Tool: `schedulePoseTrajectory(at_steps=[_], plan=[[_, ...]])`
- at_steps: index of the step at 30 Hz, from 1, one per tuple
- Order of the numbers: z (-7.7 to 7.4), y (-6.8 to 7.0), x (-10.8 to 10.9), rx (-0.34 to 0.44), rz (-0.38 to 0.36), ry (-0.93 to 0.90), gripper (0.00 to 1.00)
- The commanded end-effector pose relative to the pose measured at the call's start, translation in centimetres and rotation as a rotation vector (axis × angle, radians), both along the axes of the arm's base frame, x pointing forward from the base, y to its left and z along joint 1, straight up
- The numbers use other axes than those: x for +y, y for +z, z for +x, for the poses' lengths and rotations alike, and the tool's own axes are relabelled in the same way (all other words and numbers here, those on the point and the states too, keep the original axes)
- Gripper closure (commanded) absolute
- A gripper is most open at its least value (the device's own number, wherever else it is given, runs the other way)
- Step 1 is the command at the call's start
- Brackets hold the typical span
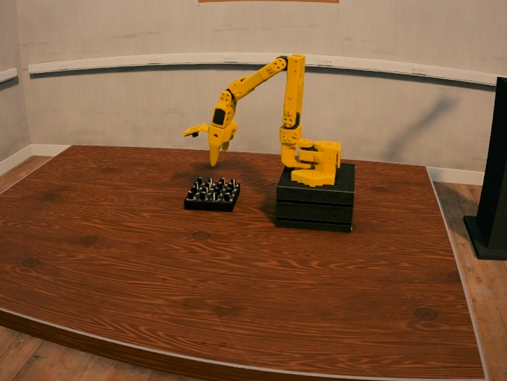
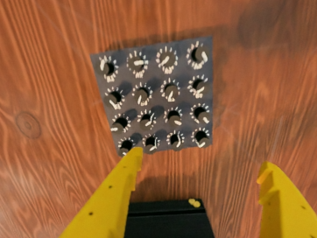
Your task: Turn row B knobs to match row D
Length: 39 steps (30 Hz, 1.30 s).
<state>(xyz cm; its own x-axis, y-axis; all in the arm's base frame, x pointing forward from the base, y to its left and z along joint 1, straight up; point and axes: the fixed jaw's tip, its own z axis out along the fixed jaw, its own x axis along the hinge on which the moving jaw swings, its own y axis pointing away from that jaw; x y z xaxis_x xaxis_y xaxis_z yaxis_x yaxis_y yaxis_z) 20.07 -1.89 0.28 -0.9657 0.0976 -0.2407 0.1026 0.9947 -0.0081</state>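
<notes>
Black square knob box [image 2: 154, 98] of sixteen small rigid knobs, closely spaced; likely slippery. Pinch one knob's sides only. Yellow gripper [image 2: 199, 168] jaws released, holding nothing.

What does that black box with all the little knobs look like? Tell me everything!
The knob box is a flat, square, dark slab lying level on the wooden table, beside the arm's black pedestal but apart from it. On top stand sixteen small round black knobs in four rows of four, each with a pale pointer and a ring of pale tick marks. The pointers aim different ways. The open gripper hangs above; nothing touches the box.
</notes>
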Motion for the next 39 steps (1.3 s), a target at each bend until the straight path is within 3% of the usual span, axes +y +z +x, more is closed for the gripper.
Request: schedulePoseTrajectory(at_steps=[1, 6, 11, 39], plan=[[-0.9, -1.0, 0.1, 0.081, 0.012, 0.0, 0.6], [-2.5, -2.1, 0.3, 0.191, 0.026, 0.0, 0.6], [-3.1, -2.5, 0.4, 0.24, 0.033, 0.0, 0.6], [-3.3, -2.5, 0.5, 0.245, 0.02, 0.109, 0.61]])
